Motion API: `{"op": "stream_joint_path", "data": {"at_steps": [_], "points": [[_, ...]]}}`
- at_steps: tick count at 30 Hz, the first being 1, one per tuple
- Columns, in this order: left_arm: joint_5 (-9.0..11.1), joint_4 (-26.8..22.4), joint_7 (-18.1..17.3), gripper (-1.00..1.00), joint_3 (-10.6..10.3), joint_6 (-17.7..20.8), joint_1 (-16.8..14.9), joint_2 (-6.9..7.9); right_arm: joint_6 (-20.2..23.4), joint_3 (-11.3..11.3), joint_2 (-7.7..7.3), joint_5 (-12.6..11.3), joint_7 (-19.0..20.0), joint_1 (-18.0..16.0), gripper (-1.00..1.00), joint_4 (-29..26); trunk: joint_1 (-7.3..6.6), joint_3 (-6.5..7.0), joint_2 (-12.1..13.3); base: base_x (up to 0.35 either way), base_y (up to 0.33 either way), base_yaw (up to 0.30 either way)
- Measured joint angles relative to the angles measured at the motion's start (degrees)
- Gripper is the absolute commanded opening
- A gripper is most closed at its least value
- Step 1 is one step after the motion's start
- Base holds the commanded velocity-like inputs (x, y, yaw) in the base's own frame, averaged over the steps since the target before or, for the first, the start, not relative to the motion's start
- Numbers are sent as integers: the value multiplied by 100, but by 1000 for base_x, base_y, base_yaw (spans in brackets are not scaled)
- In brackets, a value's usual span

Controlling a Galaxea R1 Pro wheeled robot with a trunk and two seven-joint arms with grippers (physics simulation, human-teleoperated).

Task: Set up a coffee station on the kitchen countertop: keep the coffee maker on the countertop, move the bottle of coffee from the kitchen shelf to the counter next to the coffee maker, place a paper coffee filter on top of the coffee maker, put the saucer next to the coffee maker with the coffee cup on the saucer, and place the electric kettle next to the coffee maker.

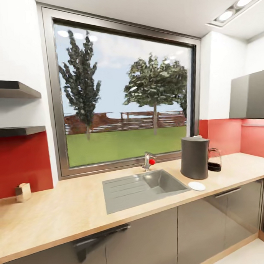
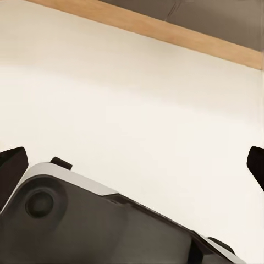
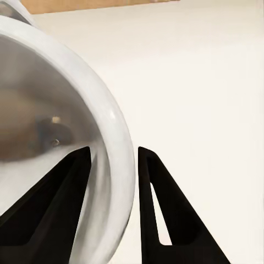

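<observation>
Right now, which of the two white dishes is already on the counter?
The saucer, a flat white disc lying on the counter in front of the coffee maker. The cup is off it, its rim between the right gripper's fingers.

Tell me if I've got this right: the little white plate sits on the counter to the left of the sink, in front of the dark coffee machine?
Not quite. The head view shows the saucer right of the sink, in front of the coffee maker.

The long light wood kitchen countertop has a grey steel sink set in it. On it stand 1 tall dark grey coffee maker, 1 small white round saucer just beside it, and 1 small tan box far off.
</observation>
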Motion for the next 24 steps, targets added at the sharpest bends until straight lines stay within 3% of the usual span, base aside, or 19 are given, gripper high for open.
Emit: {"op": "stream_joint_path", "data": {"at_steps": [24], "points": [[0, 0, 2, 100, 0, -6, 1, 0, 0, -8, -6, -7, 0, 0, -100, 0, 0, -3, 0, 125, -275, 8]]}}
